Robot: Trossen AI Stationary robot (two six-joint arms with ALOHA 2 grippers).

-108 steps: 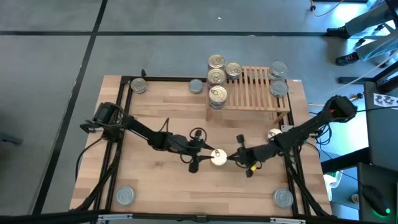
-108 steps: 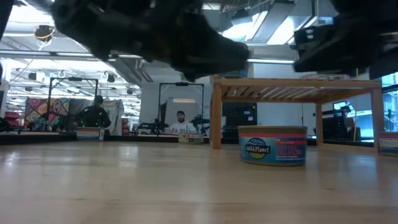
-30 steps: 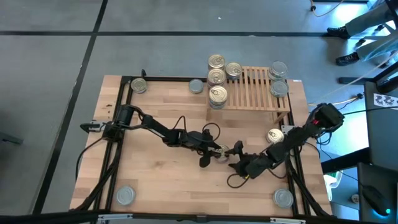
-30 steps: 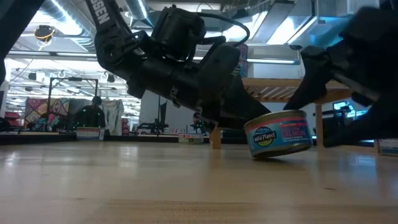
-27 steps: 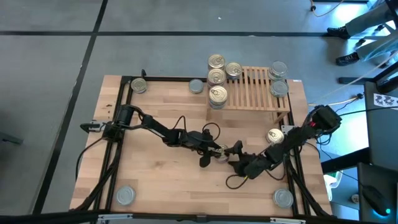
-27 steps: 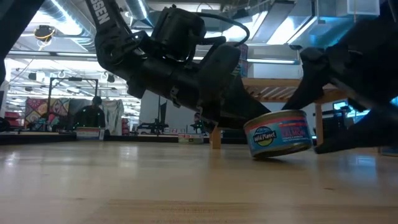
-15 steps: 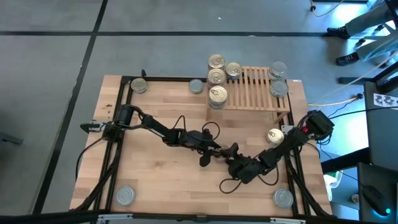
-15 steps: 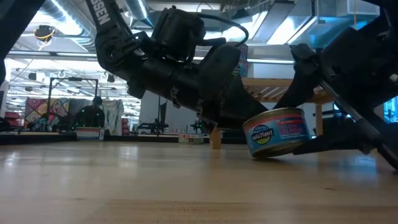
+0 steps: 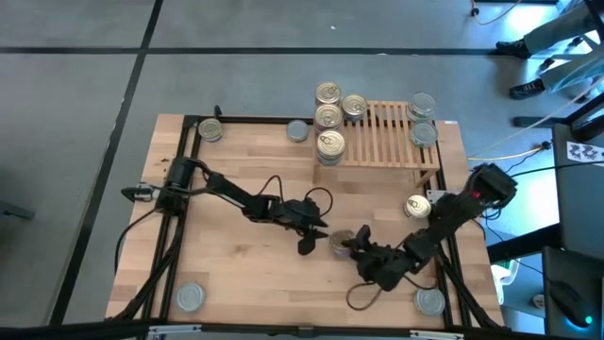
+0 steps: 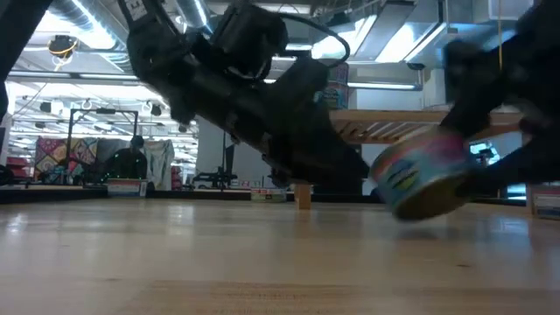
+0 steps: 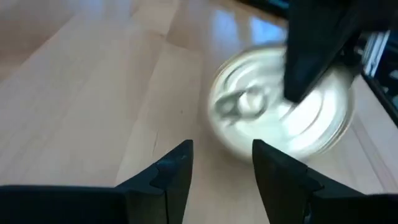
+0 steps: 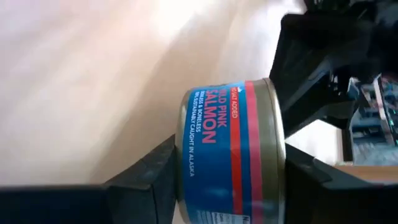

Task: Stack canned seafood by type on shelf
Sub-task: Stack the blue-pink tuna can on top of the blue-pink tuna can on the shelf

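Observation:
The salmon can has a blue and red label and a gold pull-tab top. My right gripper is shut on it near the table's middle, toward the near edge. In the low view the can is tilted and blurred. My left gripper is open and stands just left of the can, touching nothing. The slatted shelf stands at the far edge with stacks of cans at its left end and silver-topped cans at its right end. My right gripper pinches the salmon can by its two flat faces. One finger lies across the gold top and the other is on the opposite face. The fingers come in low from the table's right. The can is tilted; whether its lower rim touches the table, I cannot tell.
Loose cans lie at the far left corner, left of the shelf, near the right edge, and at both near corners. Cables trail over the table beside both arms. Bare wood lies left of centre.
My left gripper has come down lower and stays just left of the can. My right gripper has carried the can a little toward the near edge and the right. The can has tipped further over and is blurred in motion.

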